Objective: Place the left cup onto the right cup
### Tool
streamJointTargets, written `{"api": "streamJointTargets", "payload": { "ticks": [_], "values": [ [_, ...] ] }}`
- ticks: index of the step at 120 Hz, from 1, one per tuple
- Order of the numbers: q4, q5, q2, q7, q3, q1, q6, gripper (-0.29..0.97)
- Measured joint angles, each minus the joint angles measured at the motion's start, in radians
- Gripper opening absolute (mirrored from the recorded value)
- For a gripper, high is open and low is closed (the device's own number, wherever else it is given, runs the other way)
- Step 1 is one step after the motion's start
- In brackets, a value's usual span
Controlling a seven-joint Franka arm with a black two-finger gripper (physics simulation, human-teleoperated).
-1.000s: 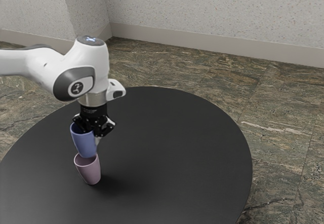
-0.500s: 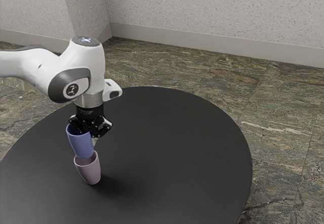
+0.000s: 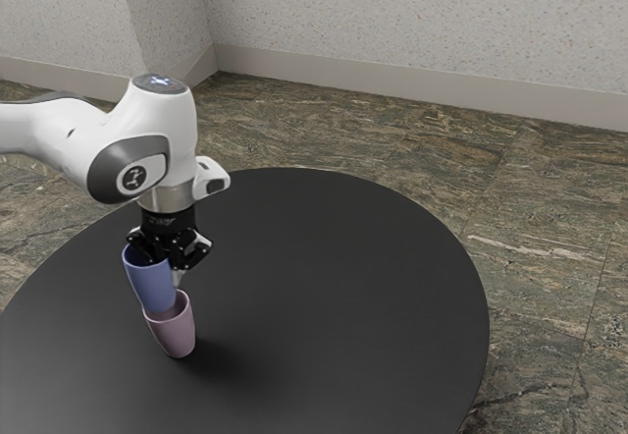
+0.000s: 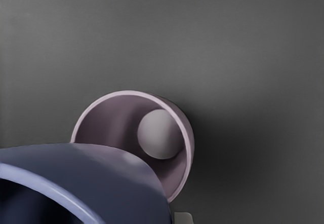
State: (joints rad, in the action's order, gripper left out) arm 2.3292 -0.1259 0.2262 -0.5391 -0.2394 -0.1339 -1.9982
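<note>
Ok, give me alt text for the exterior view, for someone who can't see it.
The black hand of a white robot arm grips a blue cup, tilted, its lower end at the mouth of a pink cup on a round black table. Stone floor and pale walls surround it.

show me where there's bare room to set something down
Bare: the black table from the pink cup to its rim at the exterior view's right. Crowded: around the pink cup, where the pincer holds the blue cup tilted into it.

Black end effector [image 3: 163, 257] gripping tilted blue cup [image 3: 147, 279] by its rim, base inside pink cup [image 3: 174, 332], round black table [image 3: 343, 287]
</note>
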Motion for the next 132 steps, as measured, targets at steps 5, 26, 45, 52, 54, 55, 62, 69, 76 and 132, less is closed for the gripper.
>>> {"api": "streamJointTargets", "payload": {
  "ticks": [5,26,45,52,54,55,62,69,76,132],
  "values": [
    [0.006,0.001,0.000,-0.001,0.000,0.000,-0.003,-0.10],
    [0.013,0.006,-0.006,-0.004,0.000,-0.001,-0.020,-0.10],
    [0.013,0.007,-0.013,-0.007,0.000,-0.001,-0.037,-0.10],
    [0.013,0.007,-0.013,-0.008,0.000,-0.001,-0.041,-0.10],
    [0.013,0.007,-0.013,-0.008,0.000,-0.001,-0.042,-0.10],
    [0.013,0.008,-0.013,-0.009,0.000,-0.001,-0.042,-0.10],
    [0.013,0.008,-0.013,-0.010,0.000,-0.001,-0.045,-0.10],
    [0.013,0.008,-0.014,-0.010,0.000,-0.001,-0.047,-0.10],
    [0.016,0.008,-0.013,-0.011,0.000,-0.001,-0.049,-0.10],
    [0.027,0.008,-0.011,-0.016,0.002,-0.011,-0.057,-0.10]
  ]
}}
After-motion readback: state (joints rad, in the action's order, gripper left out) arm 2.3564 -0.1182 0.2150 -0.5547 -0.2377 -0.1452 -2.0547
